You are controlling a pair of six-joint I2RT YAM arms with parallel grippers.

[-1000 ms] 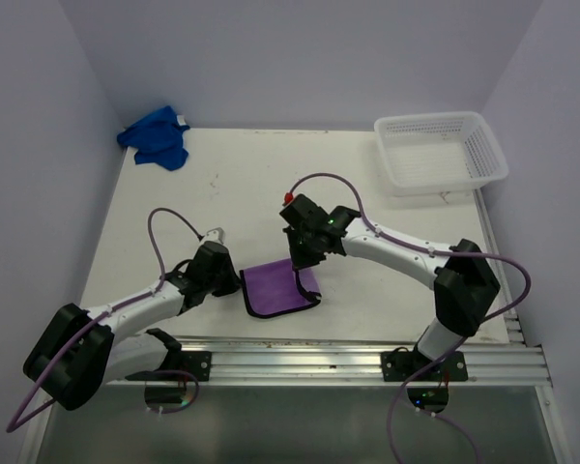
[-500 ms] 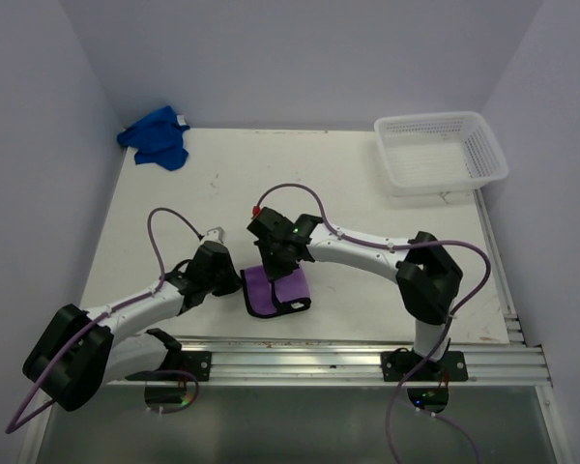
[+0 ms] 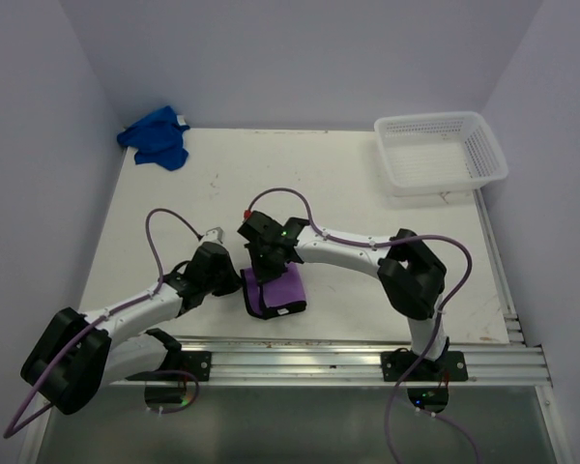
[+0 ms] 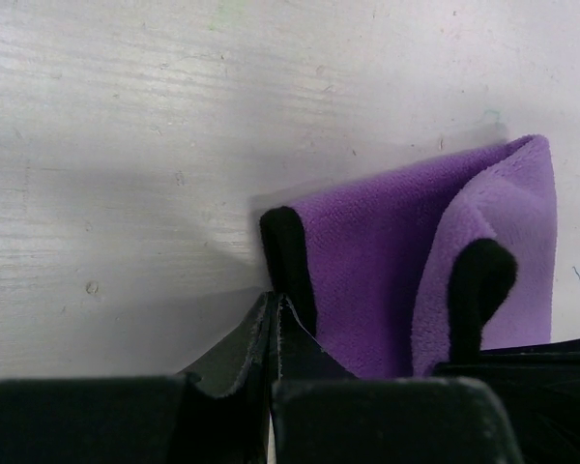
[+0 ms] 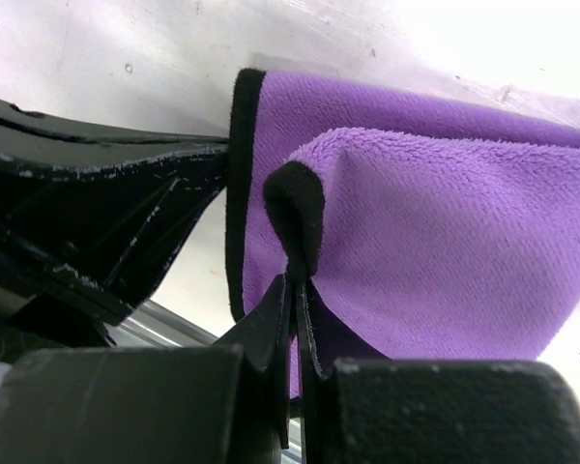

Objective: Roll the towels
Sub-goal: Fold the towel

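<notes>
Cloth first: the purple towel (image 3: 280,293) lies near the front edge of the table (image 3: 348,184), left of centre and just beyond the metal rail (image 3: 367,360) that carries my two bases. It is doubled over on itself, with one purple layer lying on another and its black hem showing along the left side. My right gripper (image 5: 298,280) has its fingers pressed together on a pinch of that black hem, which stands up as a small dark loop just above my fingertips, with the upper layer of plush cloth spreading away to the right of it. From above, this right gripper (image 3: 269,274) reaches across from the right and points down onto the towel's left part. My left gripper (image 4: 274,300) is fully closed too, its tips meeting right at the hem on the towel's left edge; the black border runs just beside one finger, and I cannot tell whether any cloth is caught between them. In the overhead view the left gripper (image 3: 238,280) sits against the towel's left side, close to the other one. The blue towel (image 3: 155,138) lies crumpled at the far left corner, well apart from both arms. A white mesh basket (image 3: 483,145) sits at the far right corner.
</notes>
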